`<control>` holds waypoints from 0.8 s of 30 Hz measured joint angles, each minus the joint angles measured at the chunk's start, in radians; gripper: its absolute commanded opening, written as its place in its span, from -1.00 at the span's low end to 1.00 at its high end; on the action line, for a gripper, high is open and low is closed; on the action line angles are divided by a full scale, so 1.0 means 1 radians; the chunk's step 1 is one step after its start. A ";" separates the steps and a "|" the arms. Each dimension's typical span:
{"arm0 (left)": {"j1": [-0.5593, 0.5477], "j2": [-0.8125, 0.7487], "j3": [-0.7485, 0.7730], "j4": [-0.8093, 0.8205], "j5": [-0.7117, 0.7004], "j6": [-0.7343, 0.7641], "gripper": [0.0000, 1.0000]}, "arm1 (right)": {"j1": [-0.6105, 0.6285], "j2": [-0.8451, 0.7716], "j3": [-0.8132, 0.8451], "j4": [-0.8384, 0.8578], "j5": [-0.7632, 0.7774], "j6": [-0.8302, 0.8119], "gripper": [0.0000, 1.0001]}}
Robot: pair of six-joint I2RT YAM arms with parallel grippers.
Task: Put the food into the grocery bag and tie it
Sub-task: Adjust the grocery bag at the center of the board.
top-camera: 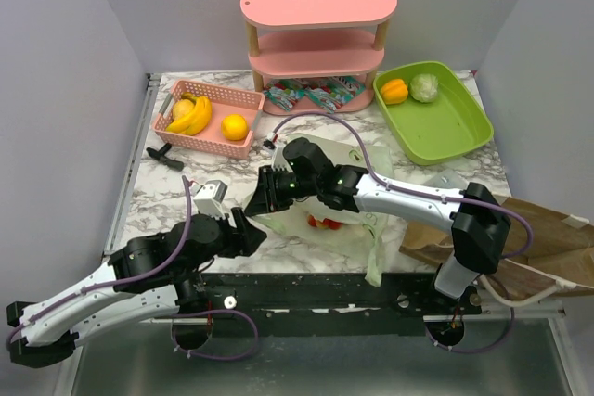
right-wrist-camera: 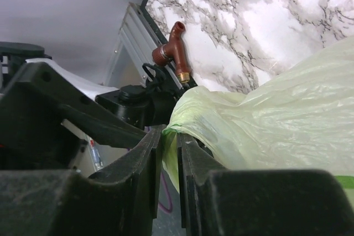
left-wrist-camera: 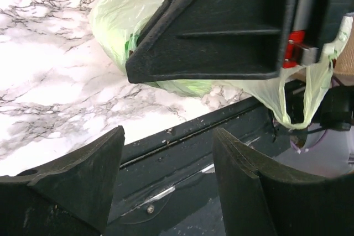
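The pale-green grocery bag (top-camera: 345, 222) lies crumpled near the table's front edge, and small red fruits (top-camera: 322, 222) show through it. My right gripper (top-camera: 263, 194) is at the bag's left edge. In the right wrist view that gripper (right-wrist-camera: 171, 135) is shut on a fold of the bag (right-wrist-camera: 265, 120). My left gripper (top-camera: 243, 229) hangs open just left of it with nothing between its fingers (left-wrist-camera: 83, 181). The bag (left-wrist-camera: 127, 20) is ahead of it. Bananas (top-camera: 192, 115) lie in a pink basket (top-camera: 243, 99). An orange bell pepper (top-camera: 394, 90) and a pale leafy head (top-camera: 424, 87) sit in a green tray (top-camera: 455, 127). Snack packets (top-camera: 316, 95) lie under the shelf.
A pink shelf unit (top-camera: 318, 30) stands at the back centre. An orange round fruit (top-camera: 235, 126) shares the pink basket. A brown paper bag (top-camera: 529, 243) lies flat at the right front. A small dark T-shaped object (top-camera: 165, 154) lies in front of the basket's left corner.
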 measured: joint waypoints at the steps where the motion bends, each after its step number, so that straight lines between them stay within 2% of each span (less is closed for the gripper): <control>1: 0.000 0.002 -0.011 0.009 -0.005 -0.015 0.27 | 0.000 0.000 0.004 -0.001 0.000 0.006 -0.53; 11: 0.000 0.025 -0.101 0.172 -0.054 -0.135 0.21 | 0.000 0.001 0.015 -0.018 0.006 0.086 -0.63; 22: 0.000 0.078 -0.122 0.252 -0.128 -0.210 -0.18 | 0.000 0.002 0.010 -0.021 0.022 0.235 -0.64; 24: 0.000 0.103 -0.122 0.259 -0.132 -0.214 -0.32 | 0.000 0.002 0.010 -0.021 0.023 0.249 -0.64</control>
